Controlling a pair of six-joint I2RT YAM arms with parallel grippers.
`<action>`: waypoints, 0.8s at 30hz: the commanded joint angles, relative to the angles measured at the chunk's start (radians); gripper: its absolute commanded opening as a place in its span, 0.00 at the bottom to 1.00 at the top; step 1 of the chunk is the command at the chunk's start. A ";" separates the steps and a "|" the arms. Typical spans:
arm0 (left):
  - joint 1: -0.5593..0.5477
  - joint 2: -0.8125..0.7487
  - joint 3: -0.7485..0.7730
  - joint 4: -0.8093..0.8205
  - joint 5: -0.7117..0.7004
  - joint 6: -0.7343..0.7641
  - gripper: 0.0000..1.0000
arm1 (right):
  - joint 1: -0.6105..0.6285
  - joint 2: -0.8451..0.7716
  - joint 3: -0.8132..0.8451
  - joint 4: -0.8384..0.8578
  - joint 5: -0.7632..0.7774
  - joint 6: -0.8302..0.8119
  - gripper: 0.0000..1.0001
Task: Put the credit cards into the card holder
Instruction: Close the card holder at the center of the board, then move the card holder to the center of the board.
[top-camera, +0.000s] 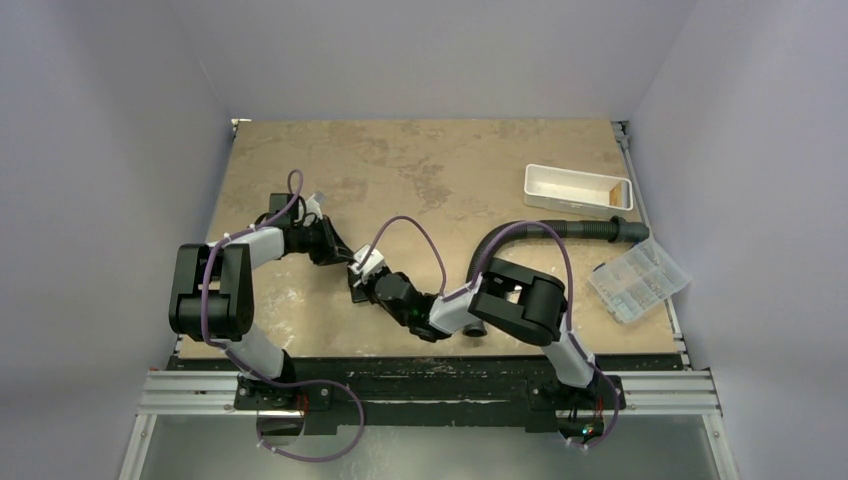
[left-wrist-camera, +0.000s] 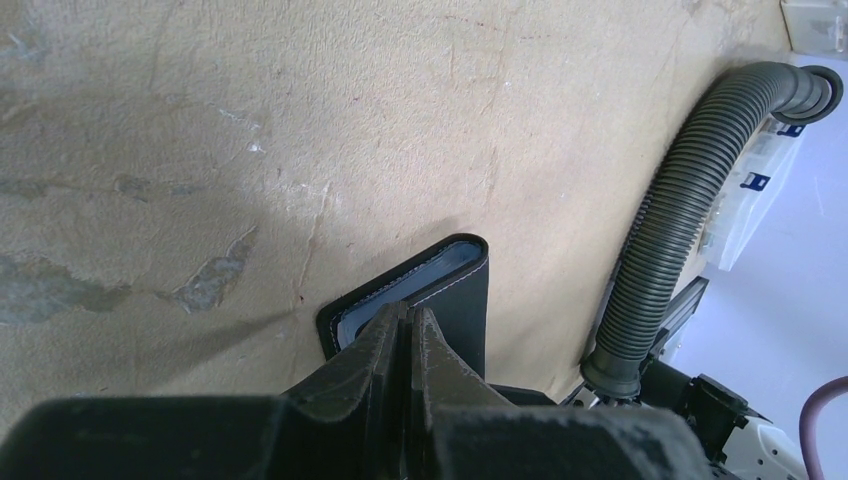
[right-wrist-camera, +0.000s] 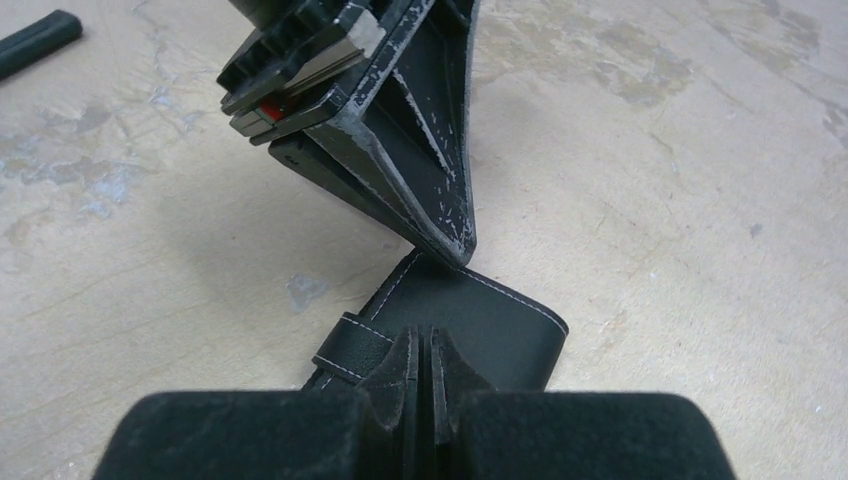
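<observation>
The black card holder lies on the table at the centre, with white stitching and a strap. In the top view it is mostly hidden under the two grippers. My left gripper is shut, its tips at the holder's far corner. It shows in the right wrist view, touching the holder's far corner. My right gripper is shut, its tips on the holder by the strap. I cannot tell whether either gripper pinches a leaf. A bluish-grey card edge shows between the holder's leaves. No loose credit cards are in view.
A white tray stands at the back right. A clear compartment box sits at the right edge. A black corrugated hose curves across the right side, and also shows in the left wrist view.
</observation>
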 joint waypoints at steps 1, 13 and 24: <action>0.002 -0.004 0.007 0.010 -0.002 0.025 0.00 | 0.044 0.198 -0.069 -0.485 -0.025 0.093 0.00; 0.002 -0.057 0.029 0.022 0.020 0.022 0.00 | -0.088 -0.196 0.032 -0.625 -0.023 0.226 0.69; 0.003 -0.191 0.170 -0.108 -0.064 0.011 0.48 | -0.182 -0.414 0.259 -0.902 -0.275 0.335 0.95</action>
